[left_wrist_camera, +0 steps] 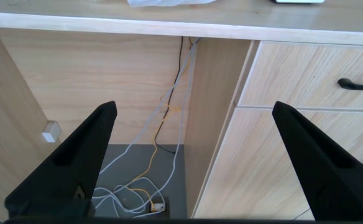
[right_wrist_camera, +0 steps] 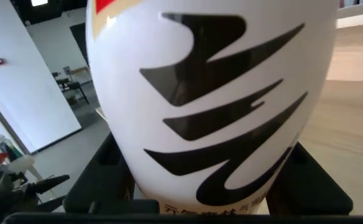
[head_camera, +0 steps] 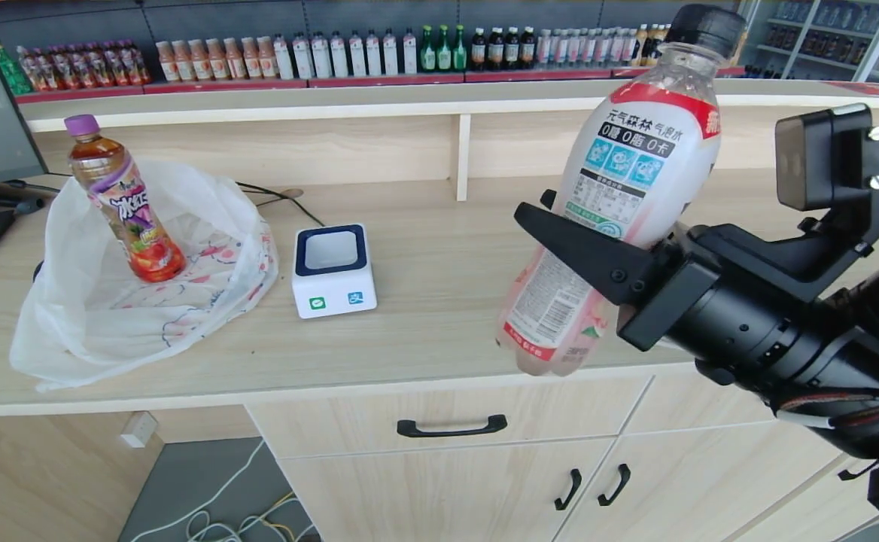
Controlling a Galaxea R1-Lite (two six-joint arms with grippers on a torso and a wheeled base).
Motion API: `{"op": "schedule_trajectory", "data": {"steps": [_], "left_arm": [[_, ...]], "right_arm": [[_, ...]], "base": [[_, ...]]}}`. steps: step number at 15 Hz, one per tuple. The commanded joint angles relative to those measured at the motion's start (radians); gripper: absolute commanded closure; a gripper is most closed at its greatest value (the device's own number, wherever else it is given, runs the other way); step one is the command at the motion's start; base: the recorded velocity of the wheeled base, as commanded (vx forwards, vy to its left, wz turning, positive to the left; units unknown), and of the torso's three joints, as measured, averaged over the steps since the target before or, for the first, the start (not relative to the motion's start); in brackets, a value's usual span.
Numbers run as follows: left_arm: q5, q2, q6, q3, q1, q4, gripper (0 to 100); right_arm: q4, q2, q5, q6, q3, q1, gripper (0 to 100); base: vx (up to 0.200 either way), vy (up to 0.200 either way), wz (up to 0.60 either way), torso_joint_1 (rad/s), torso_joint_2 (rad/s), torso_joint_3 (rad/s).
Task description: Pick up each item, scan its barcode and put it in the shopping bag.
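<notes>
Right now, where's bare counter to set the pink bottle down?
Widest bare counter: between the scanner and the held pink bottle, front edge to back wall. Left is crowded: shopping bag with tea bottle, cables behind.

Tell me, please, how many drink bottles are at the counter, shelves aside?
2: a tea bottle leaning in the shopping bag at the counter's left, and a pink bottle in the right gripper over its right-hand part. None seems hidden.

Room to pass over counter [head_camera: 439, 263] rt of scanner [head_camera: 333, 269]; tea bottle [head_camera: 125, 203] leans in bag [head_camera: 71, 331] mouth
</notes>
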Motion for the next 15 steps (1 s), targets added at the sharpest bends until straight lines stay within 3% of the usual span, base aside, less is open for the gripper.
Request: {"op": "schedule_trajectory", "data": {"steps": [1, 5, 6, 7, 10, 15], "left_arm": [[0.000, 0.000, 0.000, 0.000, 0.000, 0.000, 0], [0.000, 0.000, 0.000, 0.000, 0.000, 0.000, 0], [0.000, 0.000, 0.000, 0.000, 0.000, 0.000, 0], [0.000, 0.000, 0.000, 0.000, 0.000, 0.000, 0], [0.000, 0.000, 0.000, 0.000, 0.000, 0.000, 0], [0.000, 0.000, 0.000, 0.000, 0.000, 0.000, 0]], "right_arm": [[-0.001, -0.012, -0.032, -0.065, 0.043, 0.001, 100], [-0.001, -0.024, -0.277, -0.230, 0.095, 0.001, 100], [-0.001, -0.024, -0.283, -0.230, 0.095, 0.001, 100], [-0.003, -0.024, -0.392, -0.256, 0.095, 0.001, 100], [-0.006, -0.024, -0.426, -0.347, 0.087, 0.001, 100], [-0.055, 0.008, -0.429, -0.385, 0.081, -0.001, 100]], "base": [[0.000, 0.000, 0.00, 0.000, 0.00, 0.000], [0.000, 0.000, 0.00, 0.000, 0.00, 0.000], [0.000, 0.000, 0.00, 0.000, 0.00, 0.000], [0.000, 0.000, 0.00, 0.000, 0.00, 0.000], [0.000, 0.000, 0.00, 0.000, 0.00, 0.000], [0.000, 0.000, 0.00, 0.000, 0.00, 0.000]]}}
